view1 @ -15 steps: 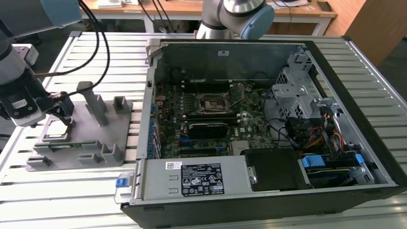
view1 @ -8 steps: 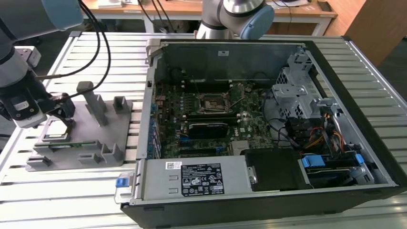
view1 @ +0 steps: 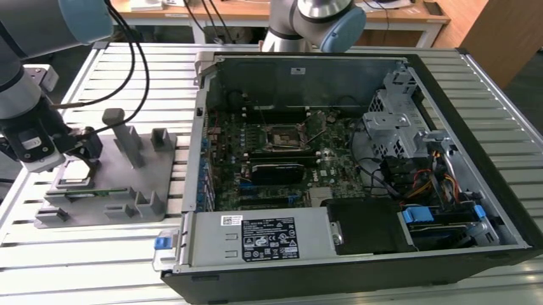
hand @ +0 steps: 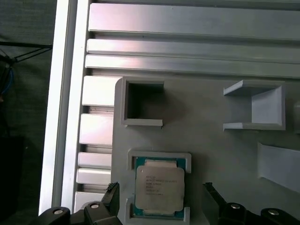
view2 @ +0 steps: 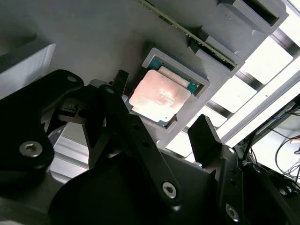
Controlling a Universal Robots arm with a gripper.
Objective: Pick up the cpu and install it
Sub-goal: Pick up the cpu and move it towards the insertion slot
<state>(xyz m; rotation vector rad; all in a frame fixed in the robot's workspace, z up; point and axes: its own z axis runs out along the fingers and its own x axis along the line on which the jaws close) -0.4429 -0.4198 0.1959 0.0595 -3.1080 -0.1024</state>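
The claw (view1: 82,159) is hanging wide open astride the cpu (hand: 159,190), holding nothing; the grey fixture (hand: 211,150) is nesting the chip so it is lying square

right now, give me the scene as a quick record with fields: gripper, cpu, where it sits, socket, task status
gripper: open, one finger on either side of the cpu, not touching it
cpu: lying flat, silver top up, in a square recess of the grey fixture
grey fixture: on the slatted table, to the exterior view's left of the computer case
computer case: open, motherboard exposed
socket: on the motherboard, away from the gripper
task status: cpu not yet picked up
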